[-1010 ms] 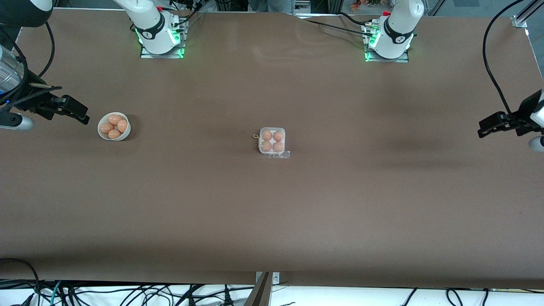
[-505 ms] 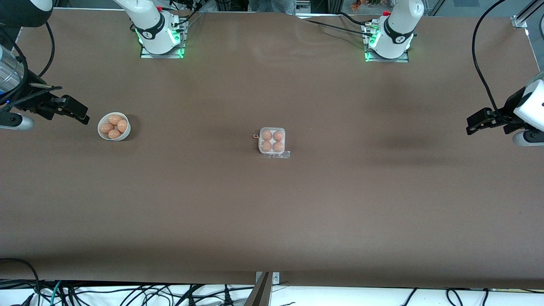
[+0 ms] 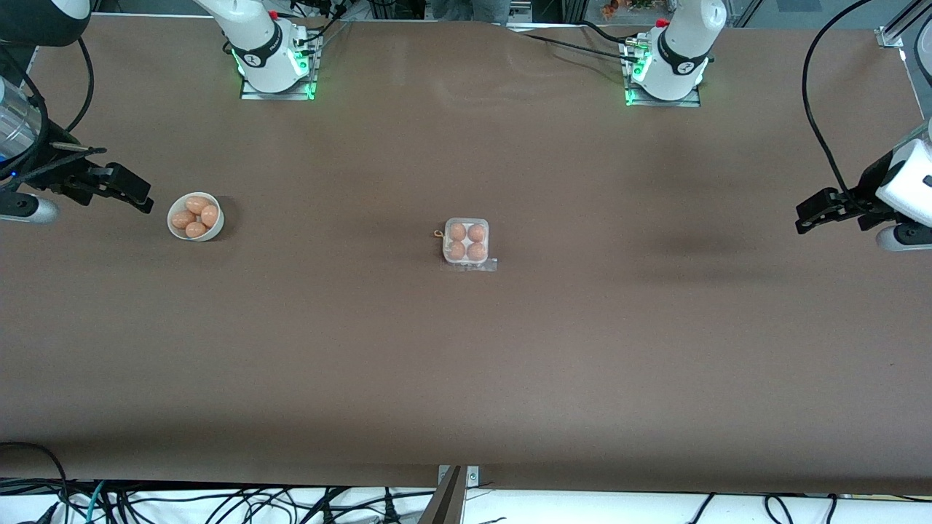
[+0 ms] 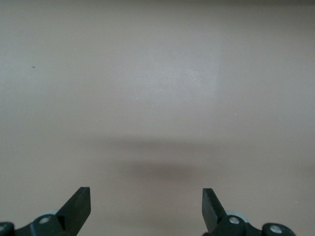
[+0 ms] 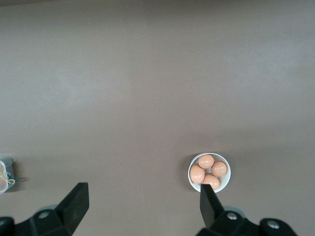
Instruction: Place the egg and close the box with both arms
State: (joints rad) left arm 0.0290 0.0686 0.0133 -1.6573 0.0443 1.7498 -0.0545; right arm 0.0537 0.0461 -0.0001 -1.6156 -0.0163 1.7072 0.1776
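Observation:
The box (image 3: 466, 243) sits mid-table, and several orange-brown eggs (image 3: 457, 231) fill its cells. Its clear lid seems to lie over them, with a clear flap on the side nearer the front camera. My right gripper (image 3: 144, 201) hangs open and empty near the right arm's end of the table, beside the bowl. In the right wrist view that gripper (image 5: 142, 202) has bare table between its fingers, and a corner of the box (image 5: 4, 173) shows at the edge. My left gripper (image 3: 802, 218) hangs open and empty at the left arm's end; the left wrist view shows this gripper (image 4: 146, 204) over bare table.
A round white bowl (image 3: 176, 227) holding several more eggs (image 3: 196, 204) stands toward the right arm's end; this bowl (image 5: 225, 182) also shows in the right wrist view. Brown table covering spreads around the box. Cables run along the table edge nearest the front camera.
The left arm has swung a little toward the middle of the table. The right arm, box and bowl have not moved.

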